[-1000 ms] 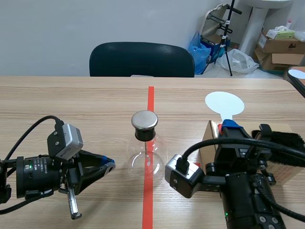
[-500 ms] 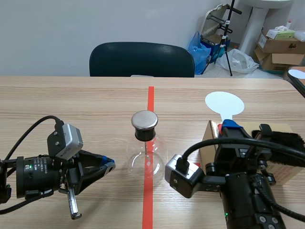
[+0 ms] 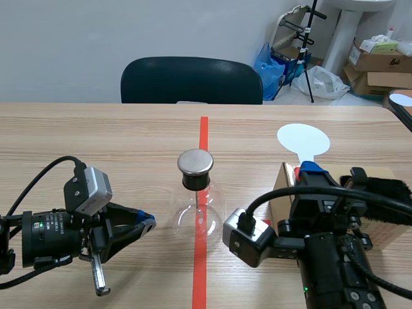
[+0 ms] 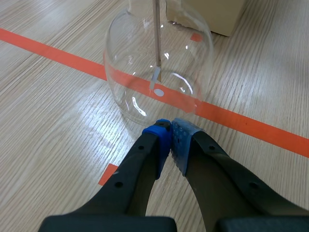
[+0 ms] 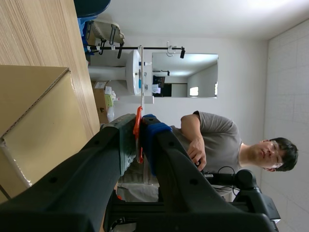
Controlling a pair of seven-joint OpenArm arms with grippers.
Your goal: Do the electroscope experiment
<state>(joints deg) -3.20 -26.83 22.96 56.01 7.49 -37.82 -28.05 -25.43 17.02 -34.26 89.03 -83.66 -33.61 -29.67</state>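
The left claw [image 4: 170, 126] is closed on nothing, with its tips just short of the glass flask [image 4: 159, 72] straight ahead. The right claw [image 5: 139, 130] is pinched shut on the thin handle of a white paddle [image 3: 302, 140], close by a cardboard box [image 5: 34, 111].

I count one glass flask [image 3: 195, 215] with one metal cap [image 3: 195, 162], one white paddle [image 3: 303, 140] and one cardboard box [image 3: 281, 192] on the table [image 3: 96, 141], plus one dark chair [image 3: 191, 80] behind it. Two grippers: left gripper [image 4: 170, 124], right gripper [image 5: 139, 123]. One person [image 5: 217, 140] shows in my right wrist view.
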